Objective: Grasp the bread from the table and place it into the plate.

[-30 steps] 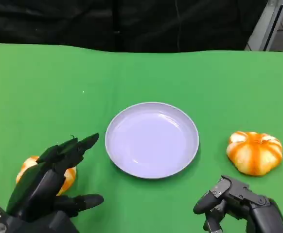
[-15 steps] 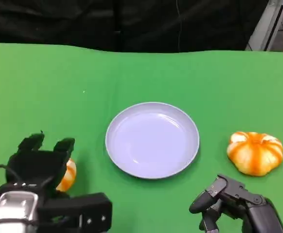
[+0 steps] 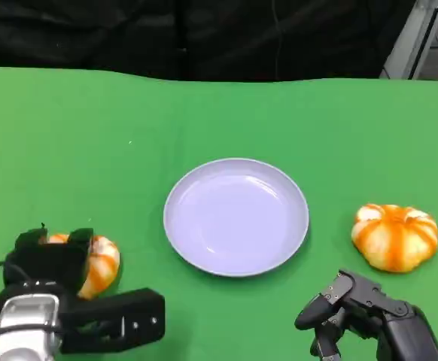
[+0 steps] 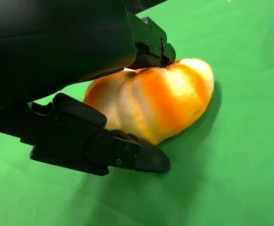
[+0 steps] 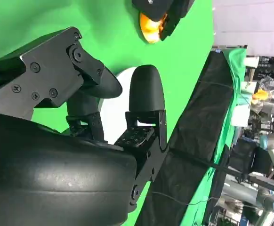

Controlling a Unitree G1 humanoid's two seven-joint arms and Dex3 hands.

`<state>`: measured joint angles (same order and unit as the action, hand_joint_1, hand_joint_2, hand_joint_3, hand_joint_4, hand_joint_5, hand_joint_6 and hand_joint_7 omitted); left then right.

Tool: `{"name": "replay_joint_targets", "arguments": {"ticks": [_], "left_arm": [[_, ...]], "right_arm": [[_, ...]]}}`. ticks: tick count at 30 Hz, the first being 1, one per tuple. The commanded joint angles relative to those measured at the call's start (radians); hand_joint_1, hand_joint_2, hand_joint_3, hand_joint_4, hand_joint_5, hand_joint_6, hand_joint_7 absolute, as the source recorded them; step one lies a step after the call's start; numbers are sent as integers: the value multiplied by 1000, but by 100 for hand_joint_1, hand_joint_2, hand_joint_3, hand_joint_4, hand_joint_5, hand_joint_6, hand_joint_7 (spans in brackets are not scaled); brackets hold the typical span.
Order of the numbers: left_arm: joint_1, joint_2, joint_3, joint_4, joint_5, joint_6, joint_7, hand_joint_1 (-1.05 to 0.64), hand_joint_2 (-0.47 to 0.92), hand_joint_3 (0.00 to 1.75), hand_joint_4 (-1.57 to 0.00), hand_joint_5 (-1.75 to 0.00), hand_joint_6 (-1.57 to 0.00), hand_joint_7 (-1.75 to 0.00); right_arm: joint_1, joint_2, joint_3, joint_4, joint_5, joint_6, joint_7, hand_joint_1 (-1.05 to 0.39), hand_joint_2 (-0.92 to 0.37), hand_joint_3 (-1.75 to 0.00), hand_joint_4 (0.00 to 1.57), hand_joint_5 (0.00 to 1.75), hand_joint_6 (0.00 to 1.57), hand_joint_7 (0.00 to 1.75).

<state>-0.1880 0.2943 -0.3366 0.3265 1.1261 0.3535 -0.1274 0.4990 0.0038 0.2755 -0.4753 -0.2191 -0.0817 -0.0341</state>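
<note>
A round orange-and-white bread (image 3: 98, 265) lies on the green table at the near left. My left hand (image 3: 53, 297) is down over it. In the left wrist view its fingers (image 4: 149, 42) lie across the top of the bread (image 4: 160, 101) and the thumb (image 4: 104, 148) runs along its near side, while the bread still rests on the cloth. The pale lilac plate (image 3: 235, 216) stands bare at the table's middle. My right hand (image 3: 362, 316) hovers at the near right with its fingers loosely bent and holding nothing. The right wrist view shows the same hand (image 5: 90, 108) and, far off, the left bread (image 5: 149, 30).
A second orange bread (image 3: 394, 236) lies to the right of the plate, just beyond my right hand. Green cloth (image 3: 204, 113) stretches behind the plate to a black curtain (image 3: 204, 37) at the far edge.
My left hand has turned over and dropped onto the left bread, drawing back toward me. Its fingers now cover the bread's top. The right hand has barely moved.
</note>
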Motion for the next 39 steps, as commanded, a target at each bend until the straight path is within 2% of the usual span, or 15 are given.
{"name": "replay_joint_targets", "arguments": {"ticks": [1, 3, 5, 6, 7, 8, 9, 10, 12, 15, 16, 18, 27, 32, 39], "left_arm": [[-27, 23, -29, 98, -42, 34, -29, -56, 92, 16, -38, -21, -40, -10], [-34, 30, -25, 110, -81, 29, -32, -50, 92, 21, -58, -29, -58, -11], [-28, 32, -24, 109, -103, 12, 39, -42, 92, 15, -70, -121, -82, -8], [-27, 35, -28, 109, -110, 6, 63, -39, 92, 13, -72, -152, -89, -9], [-15, 41, -15, 99, -144, -50, 122, -38, 92, 13, -75, -163, -96, -12], [-4, 46, 0, 92, -181, -109, 181, -37, 92, 14, -79, -169, -91, -48], [12, 49, 19, 79, -226, -182, 246, -34, 92, 17, -83, -172, -74, -115], [24, 55, 32, 70, -261, -245, 299, -31, 92, 21, -85, -173, -70, -144], [36, 62, 43, 62, -302, -312, 351, -30, 92, 30, -85, -174, -67, -168], [40, 73, 44, 68, -326, -379, 420, -30, 92, 35, -84, -175, -67, -174], [42, 77, 46, 68, -332, -413, 458, -26, 81, 54, -83, -175, -65, -174], [44, 82, 47, 73, -338, -454, 503, -24, 70, 73, -83, -175, -64, -175], [67, 62, 82, -22, -392, -469, 509, -24, 68, 85, -80, -175, -59, -175], [39, 38, 46, -38, -348, -676, 731, -17, 48, 114, -89, -175, -67, -171], [16, 33, 38, 1, -324, -736, 781, -15, 43, 118, -90, -175, -65, -175]], "right_arm": [[0, -7, -10, -15, 2, 11, -2, -2, -51, -116, 63, 161, 71, 129], [-1, -6, -9, -17, 2, 18, -3, -2, -52, -116, 63, 161, 72, 129], [-1, -6, -8, -17, 0, 20, -4, -2, -52, -115, 63, 161, 72, 129], [-2, -6, -7, -17, -1, 20, -4, -2, -52, -115, 63, 161, 72, 129], [-3, -5, -7, -14, 0, 14, -6, -1, -52, -115, 63, 161, 72, 129], [-3, -4, -6, -11, 1, 9, -8, -1, -52, -115, 63, 161, 72, 129], [-4, -4, -6, -9, 1, 5, -8, -1, -52, -116, 63, 160, 72, 129], [-5, -5, -6, -7, 2, 2, -8, -1, -52, -116, 63, 160, 72, 128], [-7, -7, -8, -8, 2, 5, -6, -2, -52, -116, 63, 160, 72, 128], [-7, -7, -7, -9, 3, 8, -6, -2, -52, -116, 63, 160, 72, 128], [-7, -7, -6, -9, 3, 8, -7, -2, -52, -116, 63, 160, 72, 128], [-8, -7, -6, -9, 3, 9, -7, -2, -52, -116, 63, 160, 72, 128], [-10, -6, -4, -15, -4, 18, -9, -1, -52, -116, 63, 160, 72, 127], [-8, -10, -7, -9, -1, 12, -8, -2, -52, -116, 64, 161, 72, 128], [-10, -7, -5, -10, -4, 18, -10, -3, -51, -116, 64, 160, 73, 127]]}}
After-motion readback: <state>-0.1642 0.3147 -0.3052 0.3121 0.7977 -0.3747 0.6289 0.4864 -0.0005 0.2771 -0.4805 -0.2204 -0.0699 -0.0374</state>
